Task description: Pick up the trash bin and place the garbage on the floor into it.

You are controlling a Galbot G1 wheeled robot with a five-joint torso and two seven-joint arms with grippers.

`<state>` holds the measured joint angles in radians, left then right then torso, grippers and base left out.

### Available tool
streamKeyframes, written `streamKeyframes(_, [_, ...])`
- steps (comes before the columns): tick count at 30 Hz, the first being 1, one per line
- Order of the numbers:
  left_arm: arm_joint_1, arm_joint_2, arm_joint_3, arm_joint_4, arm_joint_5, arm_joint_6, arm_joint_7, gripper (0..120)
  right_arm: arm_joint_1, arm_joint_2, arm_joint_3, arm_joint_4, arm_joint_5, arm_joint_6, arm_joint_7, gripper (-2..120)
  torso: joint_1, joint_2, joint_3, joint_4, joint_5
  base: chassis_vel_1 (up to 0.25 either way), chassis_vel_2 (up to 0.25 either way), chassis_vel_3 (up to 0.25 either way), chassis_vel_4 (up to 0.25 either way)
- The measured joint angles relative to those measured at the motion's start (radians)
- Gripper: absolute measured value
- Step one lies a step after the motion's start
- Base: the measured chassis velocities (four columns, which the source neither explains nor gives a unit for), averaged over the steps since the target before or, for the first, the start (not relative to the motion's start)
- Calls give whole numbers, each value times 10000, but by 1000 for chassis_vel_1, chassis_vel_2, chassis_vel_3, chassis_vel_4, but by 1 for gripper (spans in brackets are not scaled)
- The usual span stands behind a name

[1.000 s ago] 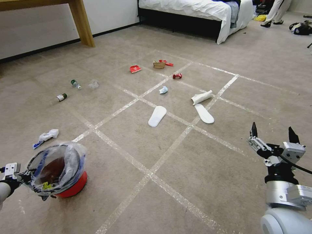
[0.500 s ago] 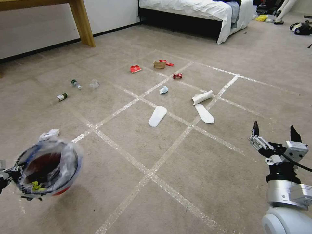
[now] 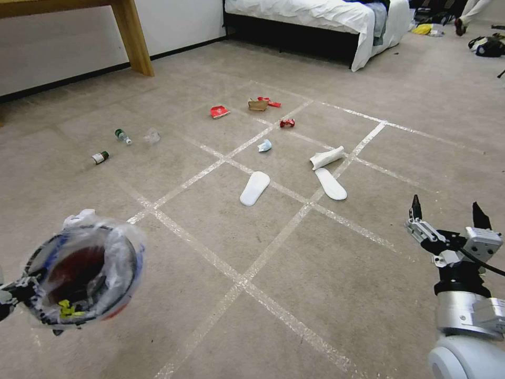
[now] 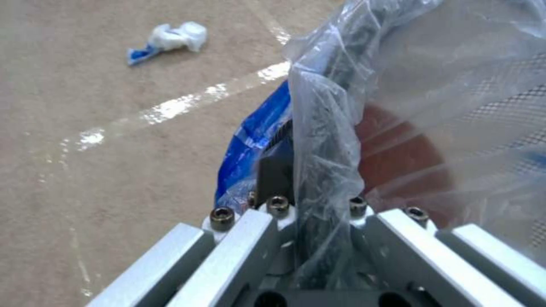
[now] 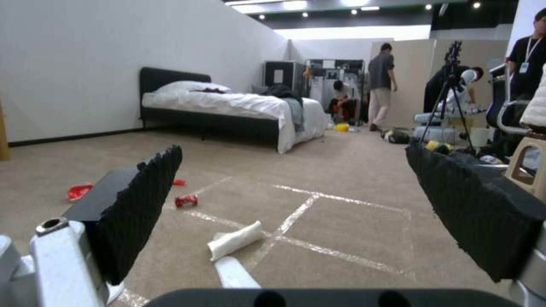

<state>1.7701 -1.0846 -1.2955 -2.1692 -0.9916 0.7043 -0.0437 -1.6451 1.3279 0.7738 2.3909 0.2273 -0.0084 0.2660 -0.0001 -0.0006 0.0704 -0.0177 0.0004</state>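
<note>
Two slippers ahead; left fingers pinching trash bin, right fingers spread

I am working in a mock bedroom built inside a larger studio or lab hall. A black-framed bed with white bedding stands against the plain white wall, and a light wooden table leg rises near it. The beige-grey short-pile carpet floor carries a grid of shiny clear tape lines. Beyond the bed I see freestanding partition panels, a black camera tripod, ceiling spotlights and people standing about.
</note>
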Motion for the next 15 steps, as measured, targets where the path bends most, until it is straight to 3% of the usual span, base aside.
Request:
streamKeyframes(5, [0,-322,270,-399,-117,101,-115,1,-13,-91,49,-15,61,-83,45,100,0,0,0,0,1,0,0,0,0])
streamKeyframes(7, [-4,-565,590,-528,31,180,-98,1,-51,-97,3,-12,52,-251,77,100,0,0,0,0,0,0,0,0,0])
streamKeyframes(15, [-144,-945,1104,-531,502,202,-26,1,-243,-145,-24,-75,-27,-390,115,100,0,0,0,2,-1,0,0,0,0])
